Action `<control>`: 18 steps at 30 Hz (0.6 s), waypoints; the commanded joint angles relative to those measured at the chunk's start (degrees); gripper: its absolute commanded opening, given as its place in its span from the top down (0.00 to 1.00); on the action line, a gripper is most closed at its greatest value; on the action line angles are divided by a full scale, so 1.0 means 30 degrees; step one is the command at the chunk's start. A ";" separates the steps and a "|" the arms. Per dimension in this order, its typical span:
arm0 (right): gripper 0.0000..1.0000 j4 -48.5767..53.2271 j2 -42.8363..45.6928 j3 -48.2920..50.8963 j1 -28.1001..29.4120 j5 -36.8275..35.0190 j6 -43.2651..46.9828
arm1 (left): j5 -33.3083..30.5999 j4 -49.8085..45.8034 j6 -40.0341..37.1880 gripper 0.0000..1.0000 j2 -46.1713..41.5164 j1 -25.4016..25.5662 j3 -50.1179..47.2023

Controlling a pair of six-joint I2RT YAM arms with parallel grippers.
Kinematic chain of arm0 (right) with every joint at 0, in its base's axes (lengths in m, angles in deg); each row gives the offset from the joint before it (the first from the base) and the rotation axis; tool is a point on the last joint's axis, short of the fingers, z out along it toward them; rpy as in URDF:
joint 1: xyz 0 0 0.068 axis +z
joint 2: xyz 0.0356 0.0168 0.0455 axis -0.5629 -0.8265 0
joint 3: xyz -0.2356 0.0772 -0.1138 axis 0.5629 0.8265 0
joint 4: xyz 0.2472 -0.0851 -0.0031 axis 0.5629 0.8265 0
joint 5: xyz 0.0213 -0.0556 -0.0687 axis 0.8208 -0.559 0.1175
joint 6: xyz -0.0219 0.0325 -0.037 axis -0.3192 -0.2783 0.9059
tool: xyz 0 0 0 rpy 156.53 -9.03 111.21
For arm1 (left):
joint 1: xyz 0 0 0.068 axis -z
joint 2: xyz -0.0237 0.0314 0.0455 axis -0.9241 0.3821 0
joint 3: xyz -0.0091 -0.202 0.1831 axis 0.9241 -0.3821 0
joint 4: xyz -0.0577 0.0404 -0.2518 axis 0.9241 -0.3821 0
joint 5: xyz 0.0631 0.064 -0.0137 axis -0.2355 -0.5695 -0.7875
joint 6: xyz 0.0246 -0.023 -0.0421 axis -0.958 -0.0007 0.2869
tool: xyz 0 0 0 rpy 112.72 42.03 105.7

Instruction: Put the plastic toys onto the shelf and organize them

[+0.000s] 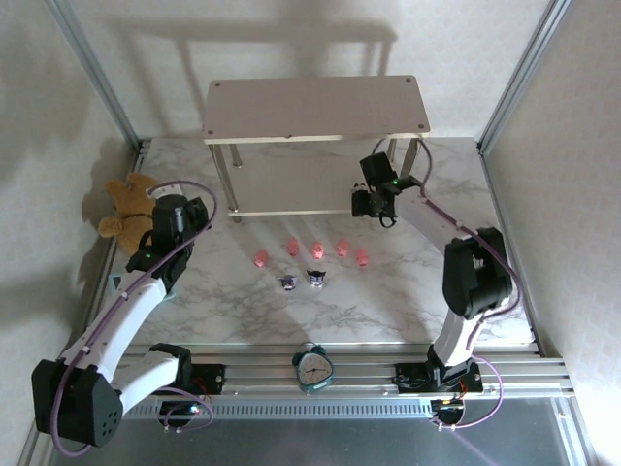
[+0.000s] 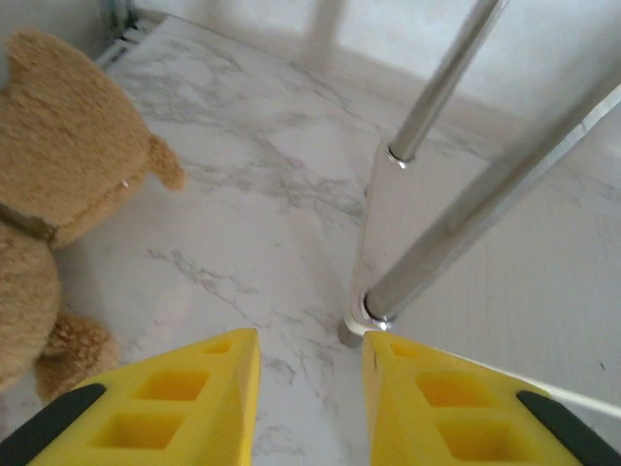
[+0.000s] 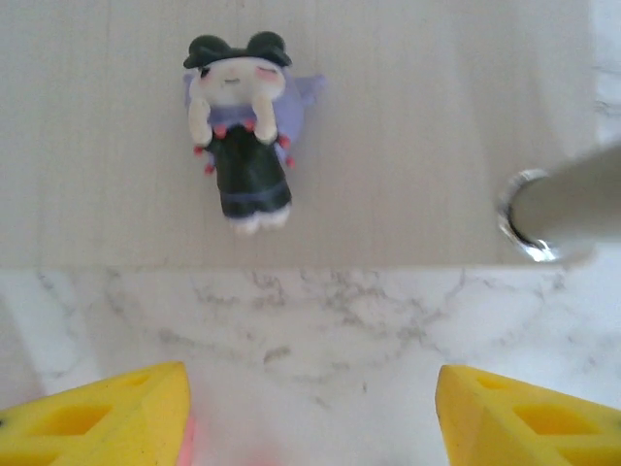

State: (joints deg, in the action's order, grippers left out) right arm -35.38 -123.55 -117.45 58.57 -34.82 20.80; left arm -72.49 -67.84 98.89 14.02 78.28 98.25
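Five pink toys (image 1: 317, 249) lie in a loose row on the marble table in front of the shelf (image 1: 315, 107), with two dark figurines (image 1: 302, 280) just nearer. A third dark figurine (image 3: 238, 131) lies on its back on the shelf's lower board (image 3: 408, 146). My right gripper (image 3: 310, 417) is open and empty, hovering over the table just before that board's front edge; the top view has the right gripper (image 1: 367, 204) at the shelf's right front. My left gripper (image 2: 310, 398) stands open a little with nothing between its fingers, close to the shelf's left front leg (image 2: 456, 223).
A brown teddy bear (image 1: 131, 204) sits at the left beside my left gripper (image 1: 202, 217). A teal alarm clock (image 1: 313, 369) stands at the near edge between the arm bases. A metal shelf leg (image 3: 558, 199) rises to the right of my right gripper.
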 commanded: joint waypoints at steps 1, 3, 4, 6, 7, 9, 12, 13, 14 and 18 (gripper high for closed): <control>0.32 0.1042 0.2763 0.0880 0.0336 -0.0196 -0.1093 | 0.0816 0.0280 0.0338 0.65 -0.0677 0.1027 -0.0775; 0.31 0.1898 0.3758 0.1567 0.0917 -0.0231 -0.1301 | 0.0794 0.0272 0.0355 0.64 -0.0888 0.2254 -0.1215; 0.31 0.2293 0.4258 0.1929 0.1209 -0.0266 -0.1468 | 0.0727 0.0300 0.0437 0.64 -0.0985 0.2990 -0.1446; 0.31 0.2958 0.5046 0.2604 0.1789 -0.0266 -0.1900 | 0.0760 0.0374 0.0755 0.63 -0.1211 0.4378 -0.1863; 0.31 0.3163 0.5455 0.2983 0.2034 -0.0181 -0.2241 | 0.0825 0.0389 0.0967 0.63 -0.1289 0.5056 -0.2063; 0.31 0.3255 0.6171 0.3763 0.2330 0.0126 -0.2890 | 0.1112 0.0324 0.1538 0.62 -0.1453 0.6094 -0.2391; 0.31 0.2866 0.7079 0.4881 0.2664 0.0850 -0.3826 | 0.1921 0.0394 0.2268 0.62 -0.1642 0.7289 -0.3009; 0.31 0.2761 0.7293 0.5086 0.2748 0.1079 -0.4058 | 0.2229 0.0445 0.2372 0.62 -0.1673 0.7615 -0.3184; 0.31 0.2665 0.7486 0.5285 0.2851 0.1235 -0.4209 | 0.2458 0.0469 0.2456 0.62 -0.1685 0.7965 -0.3346; 0.31 0.2631 0.7901 0.5537 0.3270 0.1578 -0.4460 | 0.3272 0.0635 0.2529 0.61 -0.1695 0.8964 -0.3956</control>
State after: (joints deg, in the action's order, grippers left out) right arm -27.57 -101.76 -101.37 67.40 -31.58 9.78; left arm -65.83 -67.18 104.87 9.80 103.79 87.76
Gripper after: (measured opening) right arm 0.692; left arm 0.384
